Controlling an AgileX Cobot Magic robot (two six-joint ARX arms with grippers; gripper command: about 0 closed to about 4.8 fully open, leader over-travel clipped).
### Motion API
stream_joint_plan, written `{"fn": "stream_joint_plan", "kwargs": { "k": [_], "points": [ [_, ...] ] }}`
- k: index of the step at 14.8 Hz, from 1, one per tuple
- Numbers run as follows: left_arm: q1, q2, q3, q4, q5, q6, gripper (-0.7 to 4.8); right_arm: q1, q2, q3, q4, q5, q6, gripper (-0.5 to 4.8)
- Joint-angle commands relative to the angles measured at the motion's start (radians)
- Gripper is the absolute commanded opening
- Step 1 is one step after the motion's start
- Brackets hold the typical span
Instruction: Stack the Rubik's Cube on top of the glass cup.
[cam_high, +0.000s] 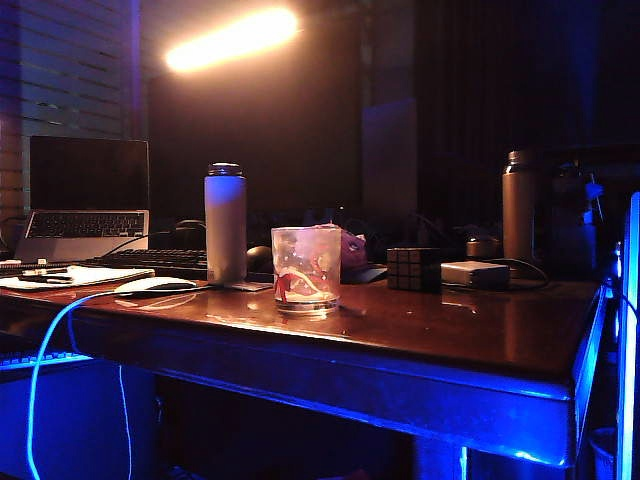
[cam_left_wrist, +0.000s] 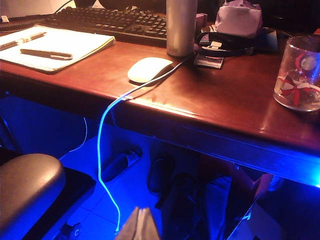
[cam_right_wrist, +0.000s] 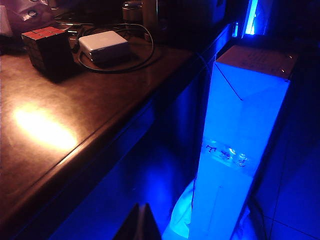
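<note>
One glass cup (cam_high: 306, 267) stands mid-worktop (cam_high: 420, 335), one Rubik's Cube (cam_high: 413, 269) apart to its right, just beside a grey box (cam_high: 475, 274) with a cable. A white bottle (cam_high: 225, 224), mouse (cam_high: 155, 285) and keyboard (cam_high: 150, 261) crowd the left; a brown bottle (cam_high: 518, 207) stands behind. Blue-lit room. My left gripper (cam_left_wrist: 140, 225) looks pinched shut, I think; my right gripper (cam_right_wrist: 140, 223) is clenched empty, both higher than the edge.
</note>
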Motion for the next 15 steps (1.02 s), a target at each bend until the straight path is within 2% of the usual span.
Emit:
{"fn": "stream_joint_plan", "kwargs": {
  "k": [1,5,7,9,10,13,15],
  "points": [
    [0.002,-0.003,-0.005,-0.014,0.004,0.000,-0.04,0.002,-0.001,-0.003,0.006,-0.003,0.023,-0.01],
    [0.002,-0.003,-0.005,-0.014,0.004,-0.004,-0.04,0.002,-0.001,-0.003,0.008,-0.003,0.026,-0.01],
    [0.002,-0.003,-0.002,0.013,0.005,-0.098,-0.04,0.002,-0.001,-0.002,0.028,-0.002,0.103,-0.01],
    [0.001,-0.003,0.056,0.107,0.005,-0.262,-0.04,0.002,-0.001,0.015,0.094,-0.002,0.242,-0.01],
    [0.001,-0.003,0.116,0.117,0.004,-0.281,-0.04,0.002,-0.001,0.041,0.108,0.001,0.276,-0.01],
    [0.002,0.132,0.393,0.087,0.001,-0.269,-0.04,0.001,0.069,0.203,0.123,0.009,0.247,-0.01],
    [0.002,0.336,0.589,0.011,0.121,-0.161,-0.04,0.001,0.203,0.311,0.135,0.009,0.194,-0.01]
  ]
}}
